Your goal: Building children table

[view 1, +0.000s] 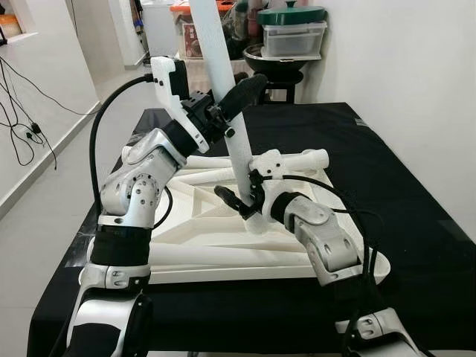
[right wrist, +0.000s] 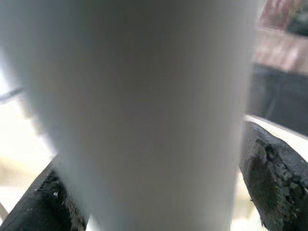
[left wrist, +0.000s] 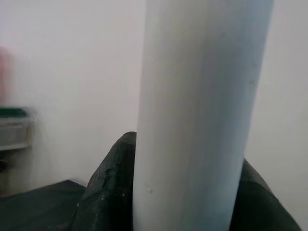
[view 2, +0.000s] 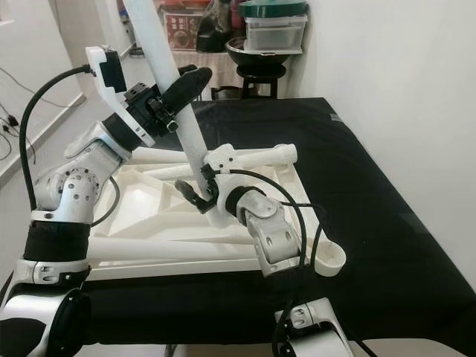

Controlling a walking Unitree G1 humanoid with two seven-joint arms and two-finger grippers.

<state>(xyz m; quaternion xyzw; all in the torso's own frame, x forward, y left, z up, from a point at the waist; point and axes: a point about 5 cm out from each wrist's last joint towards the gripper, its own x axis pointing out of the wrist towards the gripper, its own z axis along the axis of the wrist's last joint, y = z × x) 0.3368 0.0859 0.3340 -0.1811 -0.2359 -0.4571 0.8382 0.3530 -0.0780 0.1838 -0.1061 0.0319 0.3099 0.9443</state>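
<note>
Nearest the camera, the right arm reaches forward over the white tabletop [view 1: 216, 256], which lies upside down on a table under a black cloth [view 1: 401, 193]. The right gripper [view 1: 242, 204] pinches the leg [view 1: 236, 141] low down, just above its lower end, which hangs in the air over the tabletop; in the right wrist view a black finger [right wrist: 269, 178] sits on each side of the white tube, touching it. The leg [view 2: 178, 111] is held nearly upright, tilted slightly toward the robot's left at its top. Higher on the same leg, the left gripper [view 1: 236, 104] is closed around it, its fingers [left wrist: 103, 192] pressed against both sides of the tube. Other leg tubes [view 1: 297, 160] lie flat along the tabletop's near and far edges. Beyond the table, against the wall, a stack of containers with a green lid [view 1: 291, 15] rests on a dark stand. Black cables [view 1: 26, 126] trail over the floor at the robot's left.
</note>
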